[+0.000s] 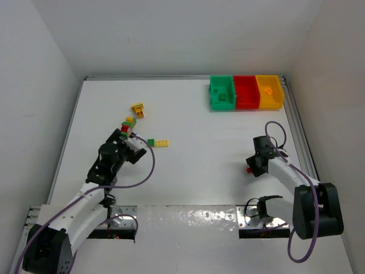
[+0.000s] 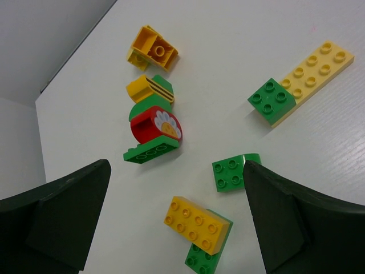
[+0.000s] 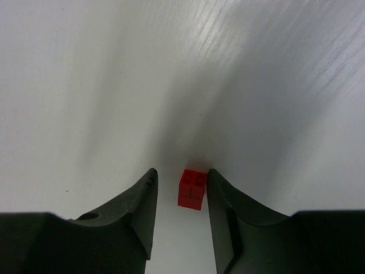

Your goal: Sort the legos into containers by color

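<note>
My left gripper (image 2: 177, 171) is open and empty, hovering over a cluster of legos at the table's left. Below it lie a yellow brick (image 2: 197, 224) on a green brick and a green square brick (image 2: 231, 174) by the right finger. Farther off are a red round piece (image 2: 154, 125) stacked with green and yellow pieces, a hollow yellow brick (image 2: 153, 50), and a pale yellow plate (image 2: 313, 68) carrying a green brick (image 2: 271, 98). My right gripper (image 3: 181, 174) is closing, low on the table, with a small red brick (image 3: 191, 188) between its fingers, close to the right finger. The green (image 1: 222, 92), red (image 1: 246, 91) and yellow (image 1: 270, 91) bins stand at the back right.
The bins sit side by side against the table's back edge, near the right wall. A small piece shows inside the yellow bin (image 1: 267, 89). White walls enclose the table on three sides. The arm bases (image 1: 188, 220) sit on a metal plate at the near edge.
</note>
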